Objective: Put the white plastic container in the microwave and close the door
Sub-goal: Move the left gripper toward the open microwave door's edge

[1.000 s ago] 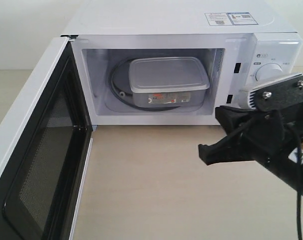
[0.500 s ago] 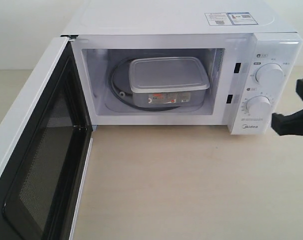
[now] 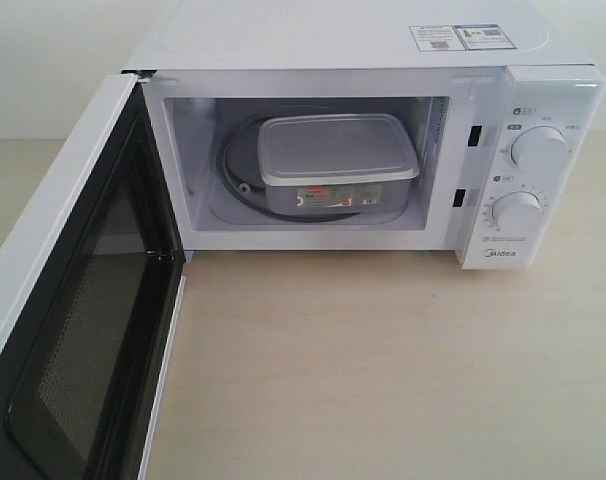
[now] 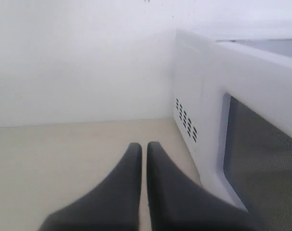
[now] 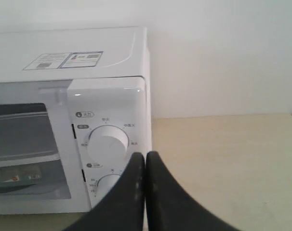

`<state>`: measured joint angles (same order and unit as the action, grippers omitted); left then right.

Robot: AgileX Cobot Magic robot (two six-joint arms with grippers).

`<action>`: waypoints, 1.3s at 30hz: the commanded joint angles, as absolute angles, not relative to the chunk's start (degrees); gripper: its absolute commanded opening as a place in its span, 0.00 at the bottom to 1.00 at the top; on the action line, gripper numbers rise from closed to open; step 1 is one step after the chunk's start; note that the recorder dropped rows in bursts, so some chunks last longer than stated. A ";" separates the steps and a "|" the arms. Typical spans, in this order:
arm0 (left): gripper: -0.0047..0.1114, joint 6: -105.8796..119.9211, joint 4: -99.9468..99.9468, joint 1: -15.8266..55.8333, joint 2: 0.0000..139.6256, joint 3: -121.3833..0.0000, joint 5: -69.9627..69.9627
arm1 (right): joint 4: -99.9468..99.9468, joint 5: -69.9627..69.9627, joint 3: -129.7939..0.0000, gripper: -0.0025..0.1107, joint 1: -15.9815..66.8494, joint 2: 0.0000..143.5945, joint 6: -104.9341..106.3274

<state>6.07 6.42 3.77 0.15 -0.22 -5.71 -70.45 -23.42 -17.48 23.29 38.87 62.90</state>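
Note:
The white plastic container (image 3: 336, 160) with its grey-white lid and red-and-black label sits inside the white microwave (image 3: 383, 45), on the turntable. The door (image 3: 78, 300) stands swung wide open at the left, its black perforated inner face towards the camera. Neither gripper shows in the exterior view. In the left wrist view my left gripper (image 4: 144, 146) is shut and empty, well above the table beside the door's outer face (image 4: 242, 96). My right gripper (image 5: 145, 155) is shut and empty too, in front of the microwave's dial panel (image 5: 107, 140).
The beige tabletop (image 3: 383, 370) stretches in front of the microwave and to its right. A white wall (image 4: 78, 62) stands behind. The open door takes up the left front of the table.
My right arm has pulled back to the right and left the exterior view; a second ago it hung in front of the dial panel. The container and door have not moved.

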 commanded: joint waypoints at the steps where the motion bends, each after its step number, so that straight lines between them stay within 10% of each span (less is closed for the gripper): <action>1: 0.08 5.59 6.58 3.58 0.00 0.00 -2.39 | -84.70 -25.29 -17.16 0.02 22.36 37.25 75.58; 18: 0.08 5.63 13.98 3.58 4.01 -27.00 -27.16 | -84.93 -25.65 -17.16 0.02 22.36 37.25 75.76; 39: 0.08 5.63 14.97 3.58 4.01 -28.23 -26.61 | -84.24 -35.38 -17.28 0.02 22.36 37.25 74.05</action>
<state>5.39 14.57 3.77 3.80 -27.95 -26.54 -84.54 -32.40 -17.36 22.79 37.74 74.33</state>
